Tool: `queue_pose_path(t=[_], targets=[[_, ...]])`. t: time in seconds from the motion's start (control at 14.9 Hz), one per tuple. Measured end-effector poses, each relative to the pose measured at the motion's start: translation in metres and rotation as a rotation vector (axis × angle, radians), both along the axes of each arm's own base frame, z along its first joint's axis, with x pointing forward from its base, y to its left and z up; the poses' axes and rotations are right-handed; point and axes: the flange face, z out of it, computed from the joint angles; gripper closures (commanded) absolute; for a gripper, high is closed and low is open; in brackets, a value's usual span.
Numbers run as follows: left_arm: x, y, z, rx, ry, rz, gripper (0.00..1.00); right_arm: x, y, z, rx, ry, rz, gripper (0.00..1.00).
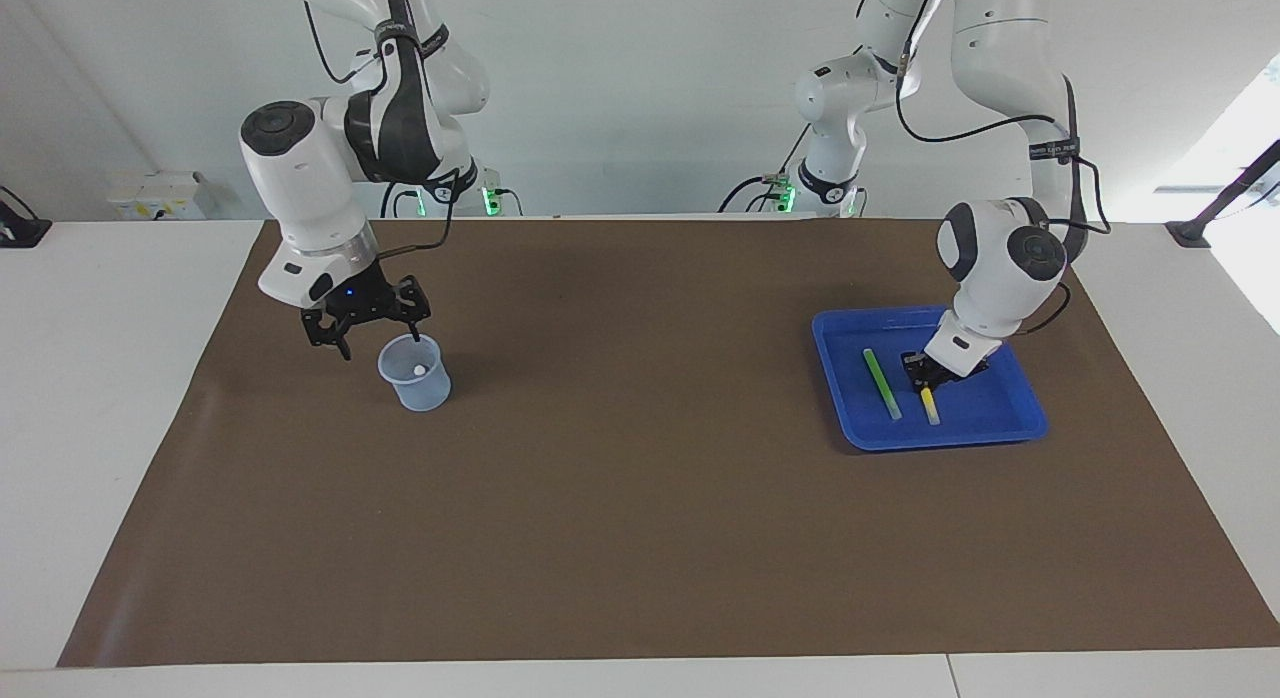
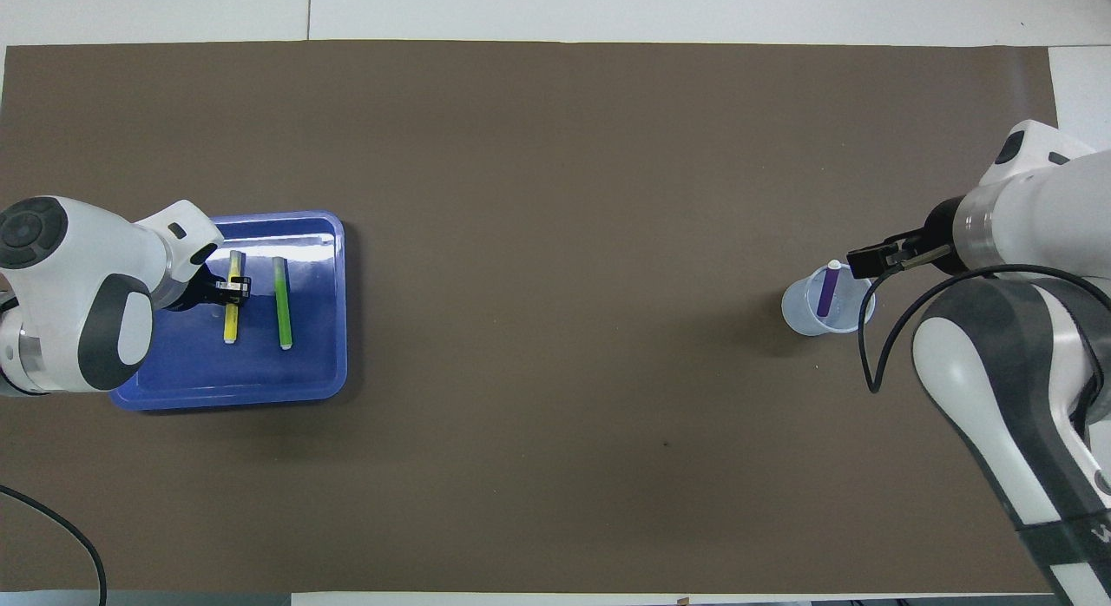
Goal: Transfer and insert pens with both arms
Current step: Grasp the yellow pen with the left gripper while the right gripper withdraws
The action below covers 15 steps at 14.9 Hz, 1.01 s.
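A blue tray [image 1: 990,403] [image 2: 260,372] lies toward the left arm's end of the table. In it lie a green pen [image 1: 882,383] [image 2: 281,302] and a yellow pen [image 1: 931,408] [image 2: 231,321], side by side. My left gripper [image 1: 925,375] [image 2: 233,286] is down in the tray, around the middle of the yellow pen. A translucent cup [image 1: 425,388] [image 2: 794,311] stands toward the right arm's end. The purple pen [image 2: 827,295] stands in it, whitish tip [image 1: 413,369] up. My right gripper [image 1: 375,333] [image 2: 872,260] is open and empty, just over the cup's rim.
A brown mat [image 1: 640,478] covers most of the white table [image 1: 100,428]. The two arms' own bases with green lights [image 1: 490,200] stand at the robots' edge. A black clamp [image 1: 1190,233] sits at the table corner by the left arm.
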Motion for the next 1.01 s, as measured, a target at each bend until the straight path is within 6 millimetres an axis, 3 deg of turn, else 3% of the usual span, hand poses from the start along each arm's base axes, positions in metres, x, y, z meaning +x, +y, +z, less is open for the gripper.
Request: queue_pose_path(t=[0.34, 0.81, 1.01], targets=[[0.006, 0.008, 0.011, 0.004, 0.013, 0.014, 1.0, 0.005, -0.014, 0.051, 0.005, 0.0, -0.07, 0.0], [0.026, 0.006, 0.068, -0.003, 0.091, 0.045, 1.0, -0.001, -0.029, 0.092, 0.009, 0.046, -0.139, 0.0], [0.03, -0.002, 0.093, -0.058, 0.147, 0.148, 1.0, -0.006, -0.031, 0.107, 0.013, 0.076, -0.206, 0.0]])
